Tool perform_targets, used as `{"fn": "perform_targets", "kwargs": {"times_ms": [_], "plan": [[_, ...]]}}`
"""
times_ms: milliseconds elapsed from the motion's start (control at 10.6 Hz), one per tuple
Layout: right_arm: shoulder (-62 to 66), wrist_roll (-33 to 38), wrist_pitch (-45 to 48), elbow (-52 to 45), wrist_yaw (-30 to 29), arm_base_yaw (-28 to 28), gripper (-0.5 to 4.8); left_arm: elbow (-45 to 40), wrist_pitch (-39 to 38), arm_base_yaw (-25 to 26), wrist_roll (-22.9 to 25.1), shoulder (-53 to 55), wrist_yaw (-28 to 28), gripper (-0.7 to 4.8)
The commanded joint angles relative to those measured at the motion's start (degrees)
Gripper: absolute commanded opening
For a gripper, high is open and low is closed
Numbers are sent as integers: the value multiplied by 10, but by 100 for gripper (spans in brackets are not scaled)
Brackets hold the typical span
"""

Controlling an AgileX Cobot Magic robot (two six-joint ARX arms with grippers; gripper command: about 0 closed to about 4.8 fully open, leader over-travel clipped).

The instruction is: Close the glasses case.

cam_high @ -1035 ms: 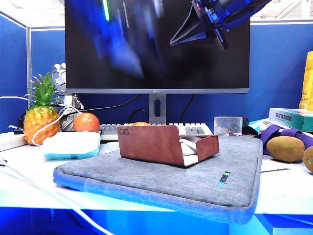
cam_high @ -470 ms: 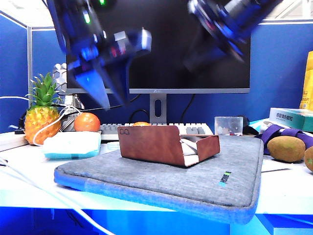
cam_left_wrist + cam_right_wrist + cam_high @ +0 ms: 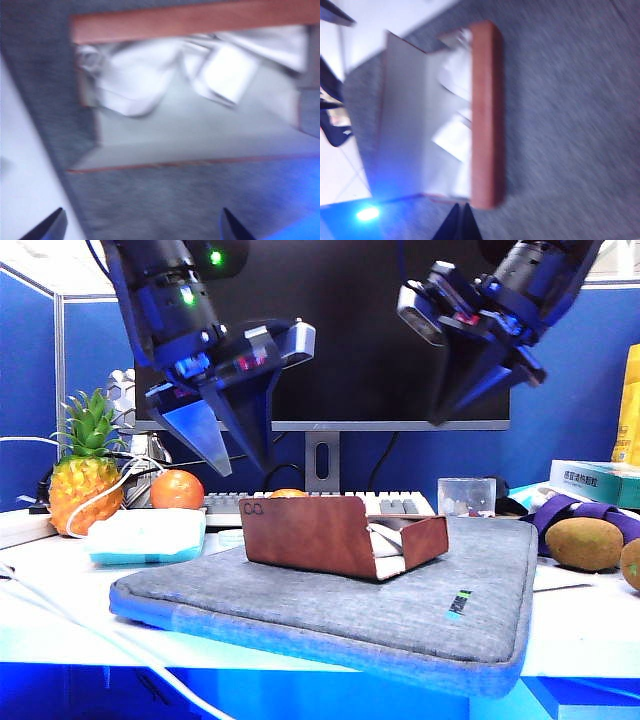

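Note:
The glasses case (image 3: pixel 320 533) is a reddish-brown box lying open on the grey sleeve (image 3: pixel 330 610), its flap standing up and pale lining showing. My left gripper (image 3: pixel 243 468) hangs above the case's left end, pointing down, open and empty. In the left wrist view the case (image 3: pixel 190 22) lies ahead of the left gripper (image 3: pixel 141 224), whose dark fingertips (image 3: pixel 54 222) stand far apart over the sleeve. My right gripper (image 3: pixel 440 418) hovers above the case's right end, shut and holding nothing. In the blurred right wrist view the right gripper (image 3: pixel 461 210) points at one end of the case (image 3: pixel 487 115).
A monitor (image 3: pixel 330 350) and keyboard (image 3: pixel 400 503) stand behind the case. A pineapple (image 3: pixel 85 475), an orange (image 3: pixel 177 489) and a white-teal box (image 3: pixel 147 536) sit at the left. A clear cup (image 3: pixel 466 496), kiwis (image 3: pixel 585 543) and cartons (image 3: pixel 600 480) are at the right.
The left arm has come down into view and now points at the case's left end. The right gripper has swung from pointing sideways to pointing down. The case has not moved.

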Motion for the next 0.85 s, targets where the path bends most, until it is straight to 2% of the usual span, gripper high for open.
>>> {"fn": "perform_targets", "kwargs": {"times_ms": [94, 659, 847], "plan": [[-4, -18, -6, 3, 16, 0, -1, 1, -30, 0, -6, -3, 21, 403], [-4, -20, 7, 3, 13, 0, -1, 1, -5, -5, -8, 52, 34, 403], [-4, -20, 16, 3, 13, 0, -1, 2, 72, -16, -12, 62, 39, 403]]}}
